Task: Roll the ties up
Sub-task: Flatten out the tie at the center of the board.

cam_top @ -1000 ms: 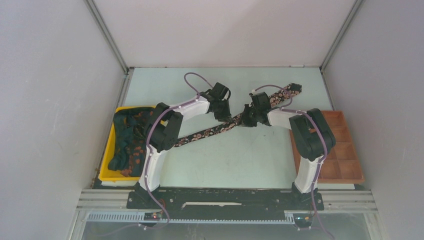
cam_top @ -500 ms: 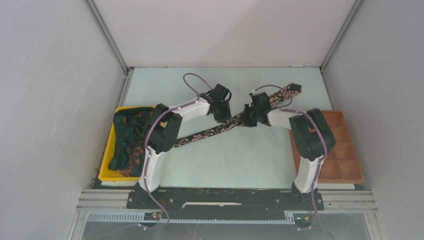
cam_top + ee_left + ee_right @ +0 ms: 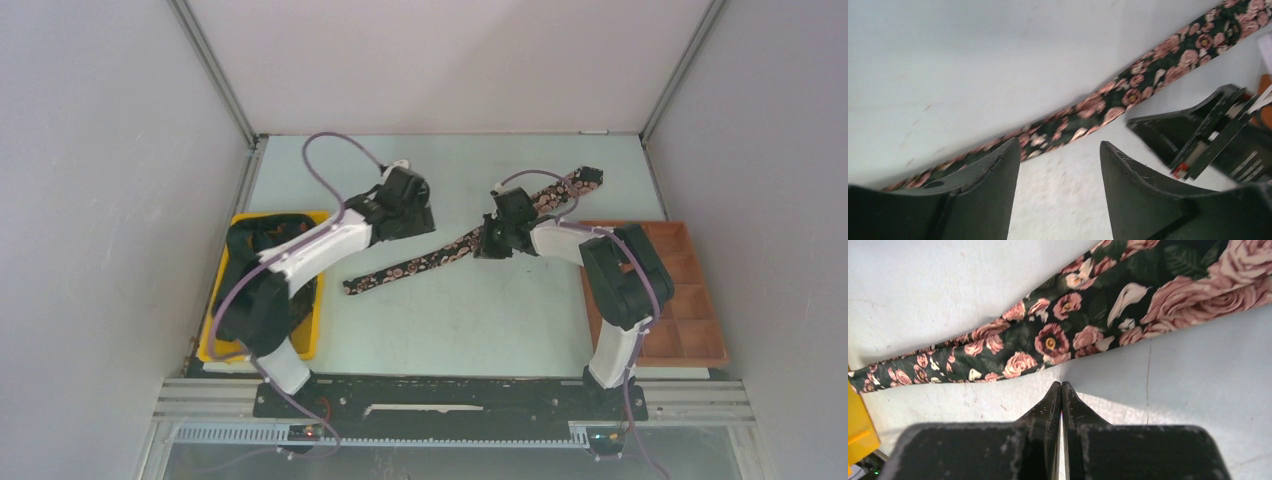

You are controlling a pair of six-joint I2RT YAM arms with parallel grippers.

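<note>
One tie (image 3: pixel 450 250), black with pink roses, lies flat and diagonal across the table, its wide end (image 3: pixel 585 180) at the back right. The same tie (image 3: pixel 1128 95) runs beyond the open fingers of my left gripper (image 3: pixel 1058 145). That left gripper (image 3: pixel 418 218) hovers left of the tie's middle, apart from it and holding nothing. My right gripper (image 3: pixel 488 244) is shut and empty. In the right wrist view its tips (image 3: pixel 1061 384) stand just beside the near edge of the tie (image 3: pixel 1073 335). More ties (image 3: pixel 250 265) lie bunched in a bin.
The yellow bin (image 3: pixel 215 350) sits at the left table edge, partly under my left arm. A brown compartment tray (image 3: pixel 700 300) stands at the right edge. The right gripper's body (image 3: pixel 1208 130) shows in the left wrist view, close to my left fingers.
My left gripper opened, let go of the tie and drew back to the left, its arm swinging over the bin. The tie's narrow end now lies uncovered. The right gripper barely moved.
</note>
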